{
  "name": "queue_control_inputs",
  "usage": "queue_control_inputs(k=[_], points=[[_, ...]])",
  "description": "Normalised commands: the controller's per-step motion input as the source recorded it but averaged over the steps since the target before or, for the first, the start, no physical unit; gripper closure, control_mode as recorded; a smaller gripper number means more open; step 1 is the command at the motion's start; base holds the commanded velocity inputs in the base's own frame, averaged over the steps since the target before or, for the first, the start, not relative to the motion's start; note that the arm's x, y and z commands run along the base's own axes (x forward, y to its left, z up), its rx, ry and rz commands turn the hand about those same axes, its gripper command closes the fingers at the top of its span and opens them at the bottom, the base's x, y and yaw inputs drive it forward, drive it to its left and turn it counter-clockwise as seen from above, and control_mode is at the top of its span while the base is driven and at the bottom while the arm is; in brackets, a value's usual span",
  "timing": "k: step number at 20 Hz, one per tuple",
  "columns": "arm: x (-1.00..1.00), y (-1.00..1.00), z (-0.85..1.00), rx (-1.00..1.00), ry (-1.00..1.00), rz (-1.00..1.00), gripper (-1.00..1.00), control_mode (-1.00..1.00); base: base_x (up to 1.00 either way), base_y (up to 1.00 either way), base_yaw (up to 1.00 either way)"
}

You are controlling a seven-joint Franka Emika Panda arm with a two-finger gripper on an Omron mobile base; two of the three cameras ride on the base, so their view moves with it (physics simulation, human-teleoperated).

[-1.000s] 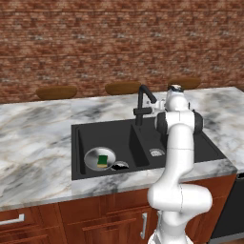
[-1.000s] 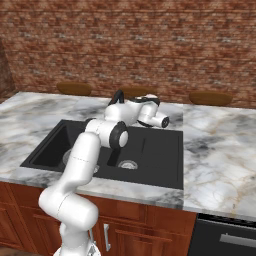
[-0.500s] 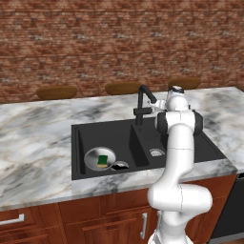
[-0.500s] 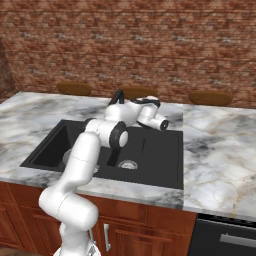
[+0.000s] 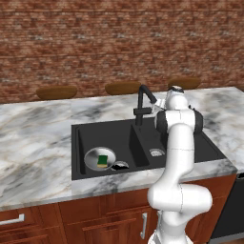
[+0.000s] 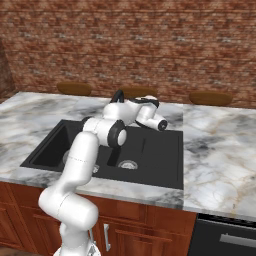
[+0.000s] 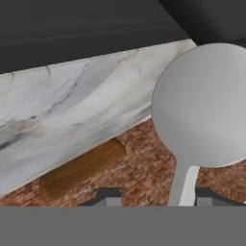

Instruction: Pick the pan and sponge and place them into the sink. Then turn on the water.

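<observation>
The black double-basin sink [image 5: 190,143] is set into the marble counter. The silver-grey pan [image 5: 93,157] lies in its left bowl, and the green sponge [image 5: 103,159] rests inside the pan. A black faucet [image 5: 141,101] stands behind the divider, and no water runs from it. My gripper [image 5: 158,102] is raised beside the faucet's spout, to its right. In the hand view the finger tips [image 7: 108,195] stand apart, so the gripper [image 7: 157,195] is open. A pale grey round shape [image 7: 202,105] on a thin stem rises between them; I cannot tell what it is.
Marble counter [image 5: 33,143] runs to both sides of the sink, with a brick wall [image 5: 95,43] behind. Three brown wooden ovals [image 5: 56,92] sit along the counter's back edge. A round metal drain [image 6: 128,164] shows in the right bowl. Wooden cabinets are below.
The hand has tilted slightly beside the faucet. The pan, the sponge and the base have stayed where they were.
</observation>
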Motion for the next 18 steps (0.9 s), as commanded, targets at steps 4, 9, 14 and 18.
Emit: queue_control_inputs(k=[4,9,14,18], points=[[0.0,-0.75,-0.17,0.06,0.06,-0.08,1.0,-1.0,0.0,0.0,0.0],[-0.12,-0.62,-0.16,0.05,0.02,-0.05,1.0,-1.0,0.0,0.0,0.0],[-0.27,-0.42,-0.11,0.03,0.0,-0.01,1.0,-1.0,0.0,0.0,0.0],[-0.41,-0.13,0.0,0.02,-0.01,0.0,1.0,-1.0,0.0,0.0,0.0]])
